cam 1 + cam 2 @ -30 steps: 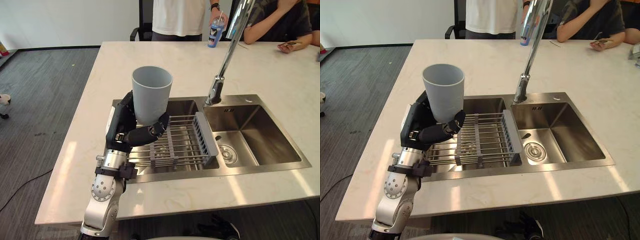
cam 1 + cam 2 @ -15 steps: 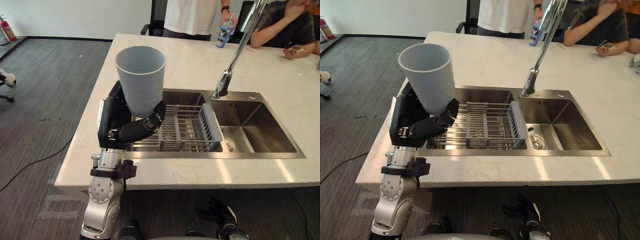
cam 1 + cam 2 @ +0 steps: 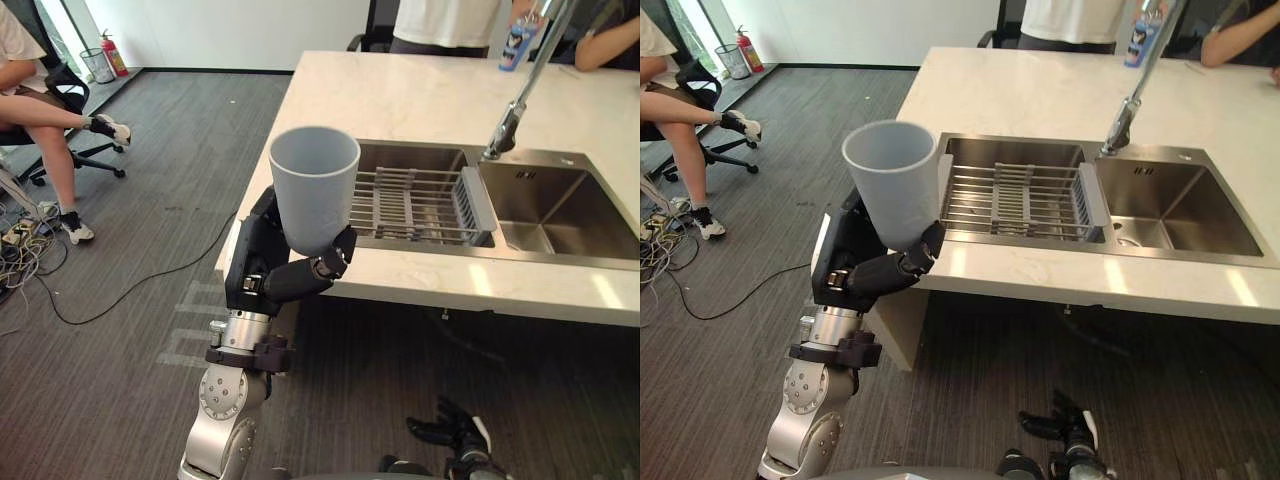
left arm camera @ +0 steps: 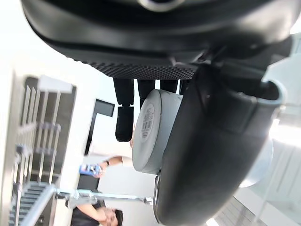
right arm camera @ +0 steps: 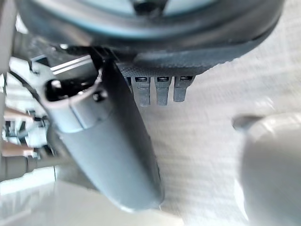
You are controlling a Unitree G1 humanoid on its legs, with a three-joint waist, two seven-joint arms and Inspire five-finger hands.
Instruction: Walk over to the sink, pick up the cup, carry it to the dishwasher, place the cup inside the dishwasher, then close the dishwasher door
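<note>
Step in hand: carrying to the dishwasher. The grey cup (image 3: 314, 195) stands upright, mouth up, in the left hand (image 3: 268, 270), whose fingers and thumb are curled round its lower wall. It is clear of the counter's (image 3: 420, 90) corner, out over the carpeted floor. The right hand (image 3: 450, 432) hangs low, its fingers loosely spread and holding nothing.

Judged next: keep turning away from the sink (image 3: 590, 235) with the cup level and the grip firm.

Against the earlier frames the whole view has swung, so the camera moved. The sink and its drying rack (image 3: 415, 205) now lie off to the right, and the grip looks unchanged
</note>
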